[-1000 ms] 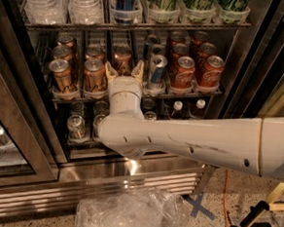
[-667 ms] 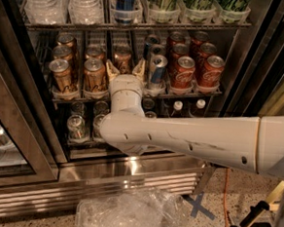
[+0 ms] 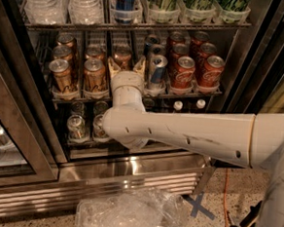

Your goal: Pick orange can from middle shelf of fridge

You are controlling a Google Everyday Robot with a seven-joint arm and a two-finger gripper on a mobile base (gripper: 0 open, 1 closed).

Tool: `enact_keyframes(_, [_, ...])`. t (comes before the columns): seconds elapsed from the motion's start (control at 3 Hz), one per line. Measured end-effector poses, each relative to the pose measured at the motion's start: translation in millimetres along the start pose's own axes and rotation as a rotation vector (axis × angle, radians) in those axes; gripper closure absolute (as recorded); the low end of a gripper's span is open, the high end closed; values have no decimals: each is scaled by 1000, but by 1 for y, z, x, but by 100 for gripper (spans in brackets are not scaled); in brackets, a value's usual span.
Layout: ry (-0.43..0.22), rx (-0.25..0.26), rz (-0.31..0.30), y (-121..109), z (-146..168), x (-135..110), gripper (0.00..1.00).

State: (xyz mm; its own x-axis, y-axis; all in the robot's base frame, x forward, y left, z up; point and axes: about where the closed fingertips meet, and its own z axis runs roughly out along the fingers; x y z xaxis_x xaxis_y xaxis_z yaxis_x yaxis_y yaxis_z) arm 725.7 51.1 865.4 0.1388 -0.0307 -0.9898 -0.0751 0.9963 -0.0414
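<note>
The fridge (image 3: 128, 175) stands open, its middle shelf (image 3: 67, 98) split into lanes. Orange cans fill the left lanes, among them one at the front left (image 3: 62, 75), one beside it (image 3: 95, 73) and one further back (image 3: 122, 56). My gripper (image 3: 126, 67) reaches into the third lane at shelf height. Its two pale fingers are spread, with the further-back orange can just beyond and between the tips. I cannot tell whether they touch it. My white arm crosses in from the right and hides the front of that lane.
A blue-and-silver can (image 3: 157, 70) stands just right of the gripper, with red cola cans (image 3: 183, 72) further right. Silvery cans and small dark bottles (image 3: 76, 125) sit on the rack below and clear bottles (image 3: 81, 4) above. The glass door (image 3: 8, 140) at left is shut. A crumpled plastic bag (image 3: 130, 214) lies on the floor.
</note>
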Motion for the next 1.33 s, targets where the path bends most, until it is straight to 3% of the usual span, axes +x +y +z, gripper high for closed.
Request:
enact_keyframes(1.0, [9, 12, 10, -7, 32, 11, 31])
enact_keyframes(1.33, [12, 14, 18, -8, 37, 14, 44])
